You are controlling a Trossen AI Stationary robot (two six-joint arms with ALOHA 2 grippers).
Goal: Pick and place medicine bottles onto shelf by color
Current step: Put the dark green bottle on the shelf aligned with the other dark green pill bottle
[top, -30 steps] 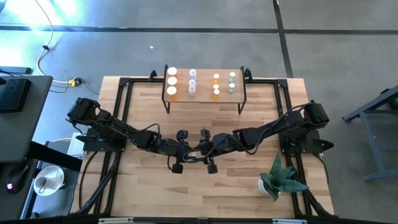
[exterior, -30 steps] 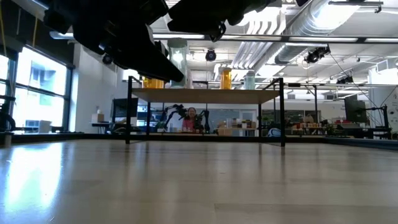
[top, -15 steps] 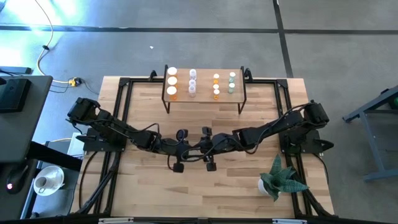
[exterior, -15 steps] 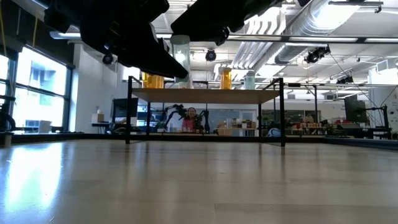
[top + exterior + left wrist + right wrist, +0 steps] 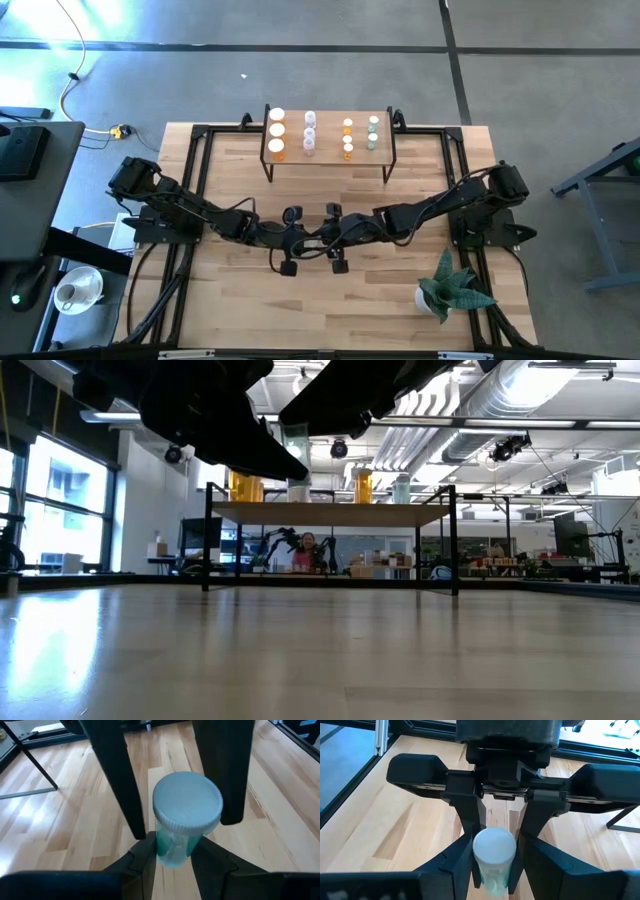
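Handoff mid-table | left [image 5: 172, 852] gripper pinches one green bottle [image 5: 186, 815], right still open around it | next: one lets go, shelf [image 5: 330, 160] run

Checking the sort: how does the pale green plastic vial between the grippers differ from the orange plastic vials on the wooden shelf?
The pale green vial is green-bodied, gripped aloft by the left gripper; the orange vials are orange-bodied, standing free on the wooden shelf. Both white-capped.

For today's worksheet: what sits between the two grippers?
A pale green medicine bottle, white-capped, held by the left gripper; both wrist views show it.
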